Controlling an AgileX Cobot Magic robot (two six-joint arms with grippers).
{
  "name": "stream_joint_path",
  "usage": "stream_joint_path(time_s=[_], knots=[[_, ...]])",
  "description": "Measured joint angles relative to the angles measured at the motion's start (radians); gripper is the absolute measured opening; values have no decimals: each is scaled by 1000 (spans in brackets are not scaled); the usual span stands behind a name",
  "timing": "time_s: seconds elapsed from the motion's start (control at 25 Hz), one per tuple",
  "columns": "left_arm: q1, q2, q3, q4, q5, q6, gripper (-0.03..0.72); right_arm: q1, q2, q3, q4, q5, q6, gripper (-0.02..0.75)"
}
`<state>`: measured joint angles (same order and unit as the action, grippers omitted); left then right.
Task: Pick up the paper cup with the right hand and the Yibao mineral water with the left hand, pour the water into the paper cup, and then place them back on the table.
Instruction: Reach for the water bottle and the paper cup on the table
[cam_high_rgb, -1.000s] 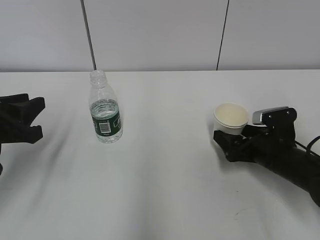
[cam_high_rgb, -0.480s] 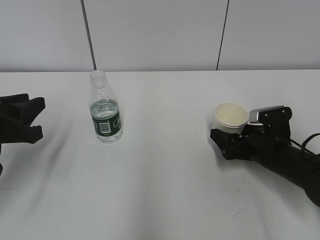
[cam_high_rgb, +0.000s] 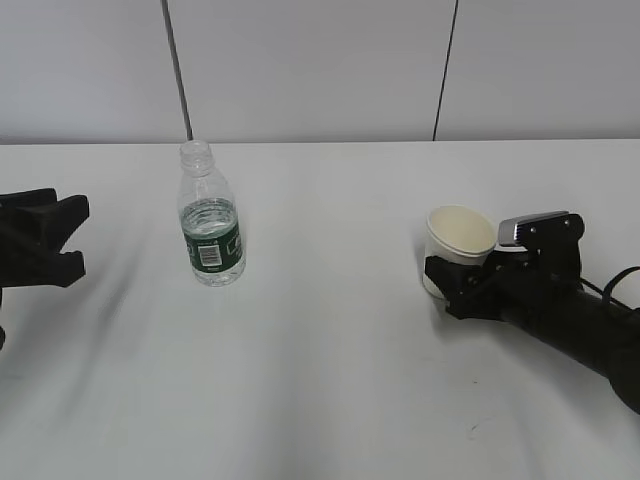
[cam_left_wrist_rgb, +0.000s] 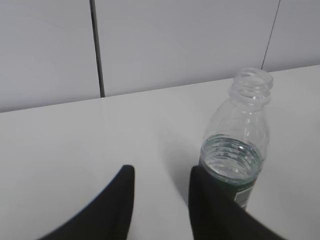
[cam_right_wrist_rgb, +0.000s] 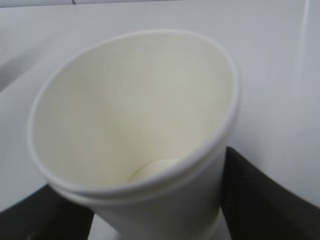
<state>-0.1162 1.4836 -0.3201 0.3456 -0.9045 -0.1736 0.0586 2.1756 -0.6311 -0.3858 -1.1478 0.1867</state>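
The paper cup (cam_high_rgb: 460, 232) stands right of centre on the table (cam_high_rgb: 330, 350), leaning slightly right. My right gripper (cam_high_rgb: 462, 268) is shut on its lower wall, with a black finger against each side in the right wrist view (cam_right_wrist_rgb: 155, 210). There the cup (cam_right_wrist_rgb: 140, 110) fills the frame, empty and cream inside. The Yibao mineral water (cam_high_rgb: 211, 225) stands upright and uncapped at left centre, about half full. My left gripper (cam_high_rgb: 78, 237) is open and empty at the far left, well apart from the bottle. In the left wrist view (cam_left_wrist_rgb: 162, 172) the bottle (cam_left_wrist_rgb: 237, 145) stands just beyond the right finger.
A white wall runs behind the table's far edge, with a thin grey pole (cam_high_rgb: 177, 70) behind the bottle and a dark seam (cam_high_rgb: 446, 70) at the right. The right arm's black body (cam_high_rgb: 580, 330) lies along the table towards the right edge.
My right gripper has slid a little left around the paper cup and closed on it; the cup now leans slightly. The left gripper and the bottle have not moved.
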Motion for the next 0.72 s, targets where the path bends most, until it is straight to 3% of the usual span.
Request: stream_joint_path(time_s=[0.16, 0.32, 0.52, 0.6, 0.72], knots=[[0, 0, 0, 0, 3, -9, 241, 0, 0, 0, 0, -2, 2, 519], [0, 0, 0, 14, 11, -112, 241, 0, 0, 0, 0, -2, 2, 516], [0, 3, 0, 125, 12, -142, 252, 0, 0, 0, -1, -2, 2, 515], [0, 18, 0, 144, 8, -142, 297, 0, 0, 0, -1, -2, 2, 514], [0, 56, 0, 164, -28, -142, 430, 0, 0, 0, -1, -4, 2, 513]])
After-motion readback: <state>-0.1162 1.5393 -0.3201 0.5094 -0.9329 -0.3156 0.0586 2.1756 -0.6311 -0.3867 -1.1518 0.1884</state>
